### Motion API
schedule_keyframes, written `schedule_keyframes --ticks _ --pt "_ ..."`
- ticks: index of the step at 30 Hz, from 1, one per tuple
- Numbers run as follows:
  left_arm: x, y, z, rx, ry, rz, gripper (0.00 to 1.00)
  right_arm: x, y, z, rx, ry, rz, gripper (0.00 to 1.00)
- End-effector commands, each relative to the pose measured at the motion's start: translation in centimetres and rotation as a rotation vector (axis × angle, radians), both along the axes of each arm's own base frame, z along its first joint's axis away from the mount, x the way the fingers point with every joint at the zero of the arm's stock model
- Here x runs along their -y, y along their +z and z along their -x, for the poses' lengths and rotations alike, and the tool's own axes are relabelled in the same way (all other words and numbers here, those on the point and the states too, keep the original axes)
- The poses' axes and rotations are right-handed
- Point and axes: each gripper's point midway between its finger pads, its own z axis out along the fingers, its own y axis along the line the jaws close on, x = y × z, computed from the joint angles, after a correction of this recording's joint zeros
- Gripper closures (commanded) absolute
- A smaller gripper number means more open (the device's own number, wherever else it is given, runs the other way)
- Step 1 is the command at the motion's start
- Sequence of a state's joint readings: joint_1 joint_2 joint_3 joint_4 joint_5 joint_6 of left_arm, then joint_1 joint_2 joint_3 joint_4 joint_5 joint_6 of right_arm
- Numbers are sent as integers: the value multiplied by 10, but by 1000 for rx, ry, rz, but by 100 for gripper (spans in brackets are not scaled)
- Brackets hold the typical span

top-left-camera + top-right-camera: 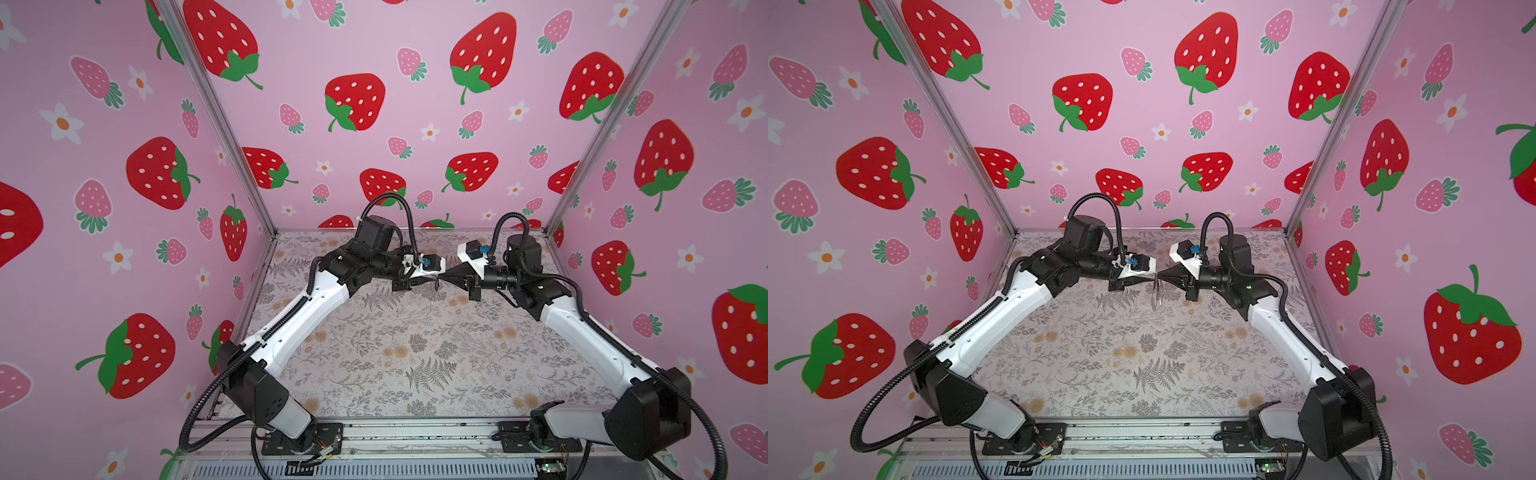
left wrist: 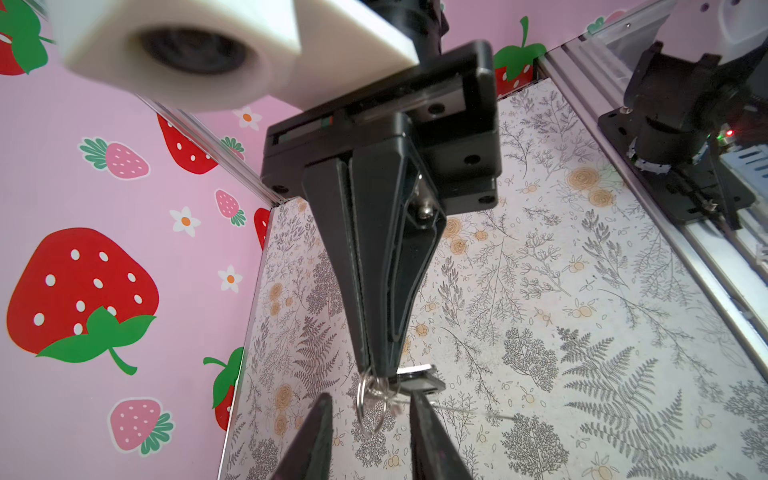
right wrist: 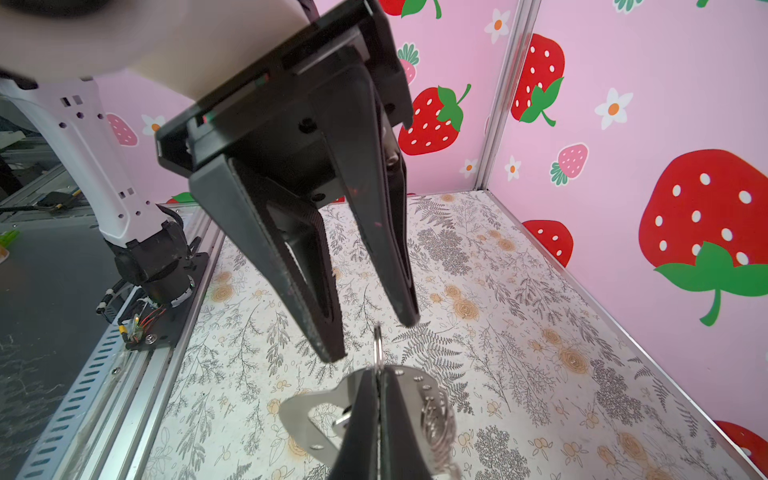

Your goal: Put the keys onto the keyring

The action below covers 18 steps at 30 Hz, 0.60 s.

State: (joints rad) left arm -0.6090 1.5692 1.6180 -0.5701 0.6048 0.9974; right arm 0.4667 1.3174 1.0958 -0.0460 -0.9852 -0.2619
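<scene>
My right gripper [image 3: 376, 374] was pressed shut on the keyring [image 3: 299, 411]; tip to tip with it, my left gripper [image 3: 371, 336] stood partly open, empty. Below them lay the floral table [image 1: 395, 353], pink strawberry walls [image 1: 374, 41] around.

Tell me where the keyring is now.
The keyring is off the table, clamped in the right gripper, mid-scene in both top views, facing the open left gripper.
</scene>
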Motion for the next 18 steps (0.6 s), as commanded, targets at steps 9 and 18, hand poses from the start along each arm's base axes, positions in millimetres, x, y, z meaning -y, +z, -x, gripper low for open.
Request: schedule_keyframes --ticks 9,18 --pt "-4 1 5 19 -19 -82 78 -6 15 9 74 25 -5 100" --pt "-4 1 13 20 -46 -85 100 -8 17 10 90 7 -14 100"
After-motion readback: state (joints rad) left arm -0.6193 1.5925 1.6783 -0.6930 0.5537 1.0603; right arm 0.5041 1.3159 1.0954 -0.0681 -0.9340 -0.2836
